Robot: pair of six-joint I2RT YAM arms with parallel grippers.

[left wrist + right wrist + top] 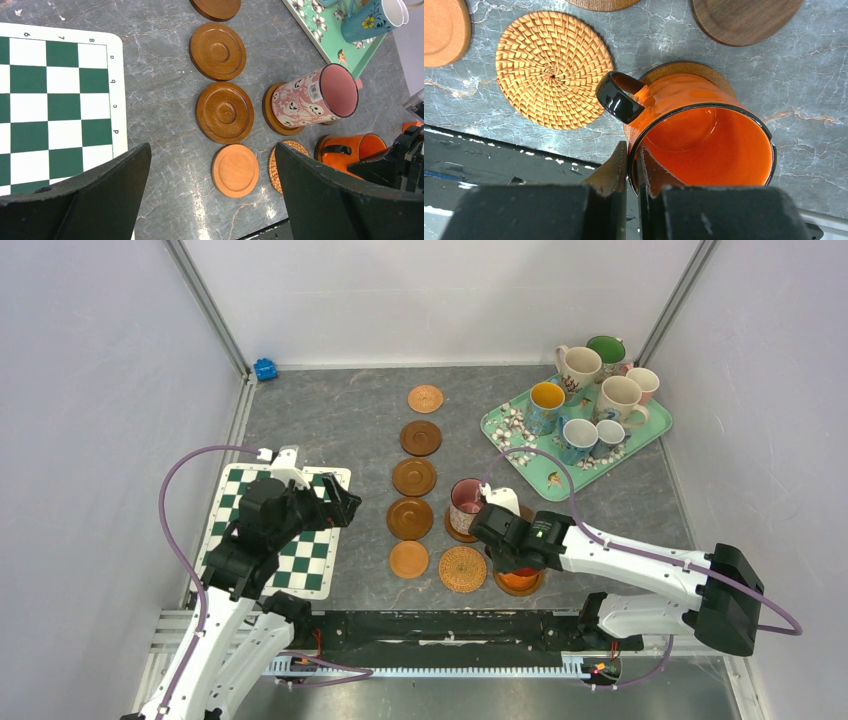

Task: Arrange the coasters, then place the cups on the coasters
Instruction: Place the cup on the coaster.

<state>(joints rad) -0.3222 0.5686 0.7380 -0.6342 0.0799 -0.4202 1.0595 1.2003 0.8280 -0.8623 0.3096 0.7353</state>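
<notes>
My right gripper (633, 150) is shut on the rim of the orange cup (704, 135), one finger inside and one outside, next to its black handle. The cup is over a brown coaster (684, 69); I cannot tell whether it rests on it. A woven rattan coaster (553, 70) lies bare to its left. The pink speckled cup (465, 502) stands on a coaster (272, 117) behind the rattan one. Several bare wooden coasters form a column (413, 477), the nearest light orange (235, 170). My left gripper (345, 505) hangs open and holds nothing, beside that column.
A mint floral tray (500, 422) at the back right holds several cups (618, 398). A green-white checkered mat (300, 562) lies under the left arm. A small blue object (265, 369) sits in the back left corner. The black base rail (450, 625) runs along the near edge.
</notes>
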